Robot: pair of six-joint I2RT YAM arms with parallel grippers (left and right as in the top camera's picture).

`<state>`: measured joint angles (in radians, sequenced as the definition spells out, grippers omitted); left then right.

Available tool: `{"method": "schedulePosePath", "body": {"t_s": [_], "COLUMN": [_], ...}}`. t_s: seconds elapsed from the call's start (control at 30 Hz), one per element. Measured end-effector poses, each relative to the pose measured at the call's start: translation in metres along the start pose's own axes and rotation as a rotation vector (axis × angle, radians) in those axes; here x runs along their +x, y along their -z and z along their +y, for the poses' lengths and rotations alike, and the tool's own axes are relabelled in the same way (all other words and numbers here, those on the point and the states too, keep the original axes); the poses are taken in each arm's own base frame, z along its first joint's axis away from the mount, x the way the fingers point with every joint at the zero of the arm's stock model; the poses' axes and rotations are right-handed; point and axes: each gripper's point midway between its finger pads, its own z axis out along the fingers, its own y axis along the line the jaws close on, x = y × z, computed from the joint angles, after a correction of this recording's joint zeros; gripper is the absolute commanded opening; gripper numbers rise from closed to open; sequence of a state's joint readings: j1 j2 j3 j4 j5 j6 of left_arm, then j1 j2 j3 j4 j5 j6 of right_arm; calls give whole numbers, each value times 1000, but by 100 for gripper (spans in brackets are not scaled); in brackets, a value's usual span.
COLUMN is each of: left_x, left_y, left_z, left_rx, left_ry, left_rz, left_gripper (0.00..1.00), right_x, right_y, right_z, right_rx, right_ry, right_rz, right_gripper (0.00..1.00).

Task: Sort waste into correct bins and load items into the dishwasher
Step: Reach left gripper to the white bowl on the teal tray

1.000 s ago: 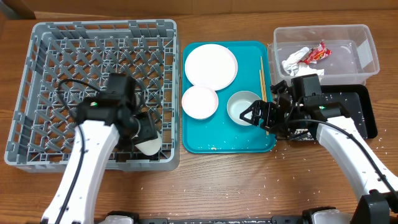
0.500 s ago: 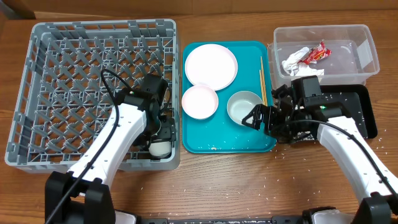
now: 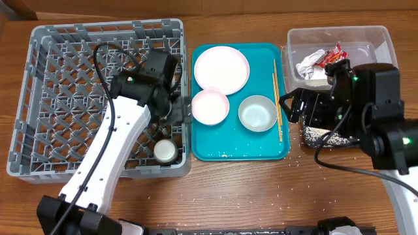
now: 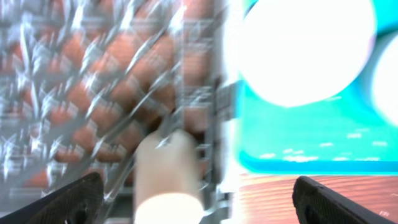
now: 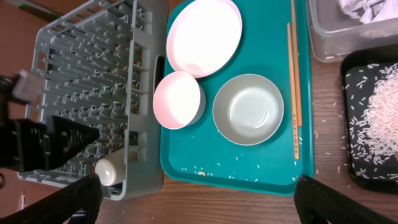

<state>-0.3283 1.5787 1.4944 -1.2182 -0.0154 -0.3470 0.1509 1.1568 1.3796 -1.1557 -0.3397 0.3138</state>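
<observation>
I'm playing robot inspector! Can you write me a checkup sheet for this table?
Surface: wooden table, stray rice grains scattered.
Job's things: cup in the dish rack; plate, smaller bowl, wider bowl and chopsticks on the teal tray; napkin and wrapper in the clear tub; rice on the black tray.
Clutter: nothing seen.
Grippers: left gripper open, holding nothing; right gripper open, holding nothing.
Cables: left arm's cable and right arm's cable, both black.
Surroundings: tan strip behind the table, cannot tell what.
</observation>
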Motion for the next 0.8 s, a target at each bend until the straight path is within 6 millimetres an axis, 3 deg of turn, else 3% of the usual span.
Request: {"method": "schedulePosePath", "body": {"t_s": [0.2, 0.33, 0.6, 0.8], "left_x": [-45, -56, -46, -31], "left_y": [17, 2, -66, -84], "left_z": [-66, -92, -125, -155], "left_rx": [128, 146, 134, 190], "left_ry": [-198, -266, -267, -159], "left_rz": [-243, -279, -176, -129], "left_gripper": [94, 90, 88, 84], "right_x": [9, 14, 15, 15], "right_y": [-5, -9, -14, -14], "right_z": [-7, -12, -17, -17], "right_rx": [31, 51, 71, 73], "right_ry": [-19, -35, -42, -43], "right_rz": [47, 84, 101, 101], "right_gripper": [95, 94, 93, 93]}}
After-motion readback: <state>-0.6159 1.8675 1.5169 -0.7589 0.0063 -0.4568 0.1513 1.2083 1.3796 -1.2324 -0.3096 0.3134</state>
